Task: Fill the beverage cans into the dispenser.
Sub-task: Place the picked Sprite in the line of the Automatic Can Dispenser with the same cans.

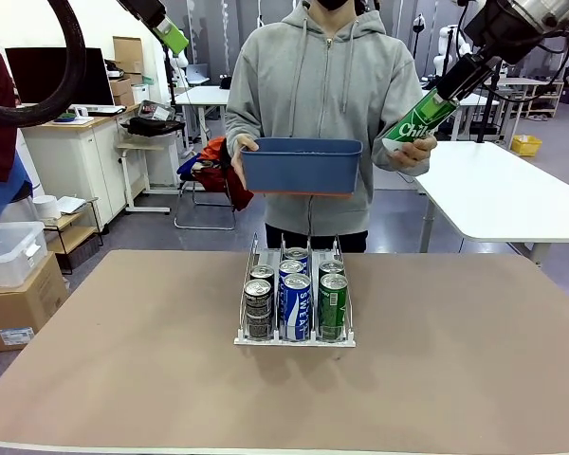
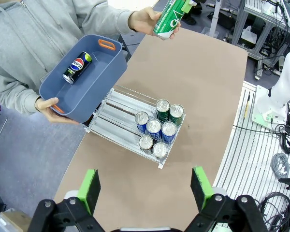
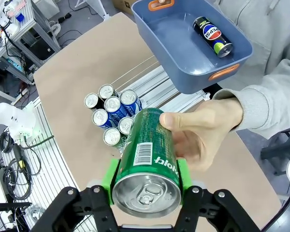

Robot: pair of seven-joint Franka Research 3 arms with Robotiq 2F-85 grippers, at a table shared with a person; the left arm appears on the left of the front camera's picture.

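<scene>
We read "PEPSI" on the dark slim metal can (image 2: 77, 66) lying along one long wall of the blue rectangular plastic tub (image 2: 113, 67). White "SWEAT" runs down the blue metal can (image 1: 296, 305) at the front edge of the clear three-lane dispenser (image 1: 294, 339), middle lane. White letters starting "Chil" cross the green slim metal can (image 1: 423, 118); the digits of its barcode (image 3: 143, 153) escape us.

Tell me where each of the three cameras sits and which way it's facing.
Front view: fixed on the robot's side, facing across the table at the person holding a blue tub; the right gripper, shut on a green can, shows upper right.
Left wrist view: high up, looking down at the dispenser; the open left gripper rises from the bottom.
Right wrist view: looking down past its gripper's green can, which the person's hand also holds.
Both wrist views share the blue tub holding a Pepsi can.
</scene>
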